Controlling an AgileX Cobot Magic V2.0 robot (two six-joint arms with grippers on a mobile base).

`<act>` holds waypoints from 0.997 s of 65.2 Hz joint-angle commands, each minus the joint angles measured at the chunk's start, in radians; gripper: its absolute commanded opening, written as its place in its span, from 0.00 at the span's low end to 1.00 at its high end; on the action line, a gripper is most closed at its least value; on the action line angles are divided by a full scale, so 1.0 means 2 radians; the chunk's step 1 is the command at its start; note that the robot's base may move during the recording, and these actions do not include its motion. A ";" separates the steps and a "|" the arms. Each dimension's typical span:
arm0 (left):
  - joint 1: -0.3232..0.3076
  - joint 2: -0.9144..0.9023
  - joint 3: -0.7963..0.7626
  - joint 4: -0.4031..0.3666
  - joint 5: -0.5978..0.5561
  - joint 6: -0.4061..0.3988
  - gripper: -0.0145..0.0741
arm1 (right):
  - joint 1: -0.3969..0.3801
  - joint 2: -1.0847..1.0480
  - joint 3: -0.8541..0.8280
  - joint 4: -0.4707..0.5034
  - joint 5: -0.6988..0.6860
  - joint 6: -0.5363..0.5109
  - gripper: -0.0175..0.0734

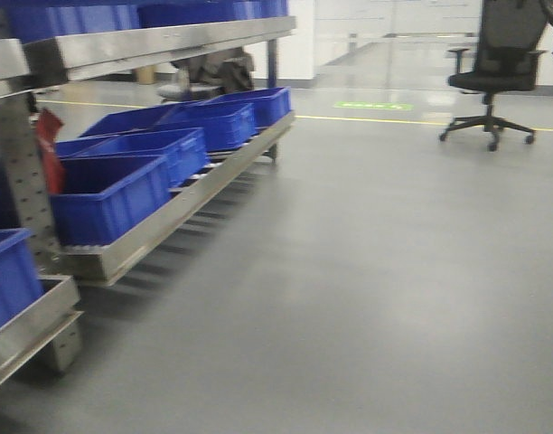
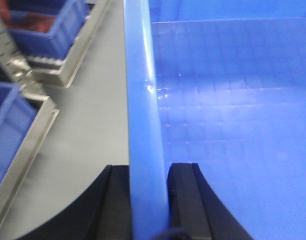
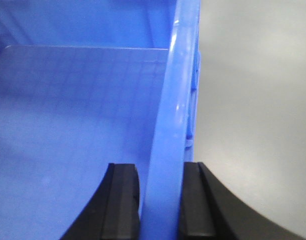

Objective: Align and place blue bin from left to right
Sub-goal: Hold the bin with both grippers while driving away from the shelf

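Observation:
I carry an empty blue bin between both arms above the grey floor. In the left wrist view its left rim [image 2: 143, 100] runs up the frame, and my left gripper [image 2: 148, 172] is shut on that rim, one black finger [image 2: 118, 200] outside, the other inside. The right wrist view shows the bin's right rim [image 3: 175, 115] clamped the same way by my right gripper [image 3: 160, 172]. The bin's ribbed floor [image 3: 68, 125] is bare. In the front view neither the held bin nor the grippers show.
A steel roller rack [image 1: 168, 217] runs along the left with a row of blue bins [image 1: 109, 194] on its low shelf and more on the upper shelf [image 1: 69, 14]. A second rack section [image 1: 32, 316] sits nearest. A black office chair [image 1: 493, 72] stands far right.

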 commanded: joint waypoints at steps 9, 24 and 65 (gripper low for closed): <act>-0.001 -0.010 -0.008 0.010 -0.031 0.003 0.15 | 0.000 -0.012 -0.010 -0.013 -0.057 -0.013 0.10; -0.001 -0.010 -0.008 0.010 -0.031 0.003 0.15 | 0.000 -0.012 -0.010 -0.013 -0.057 -0.013 0.10; -0.001 -0.010 -0.008 0.010 -0.031 0.003 0.15 | 0.000 -0.012 -0.010 -0.013 -0.057 -0.013 0.10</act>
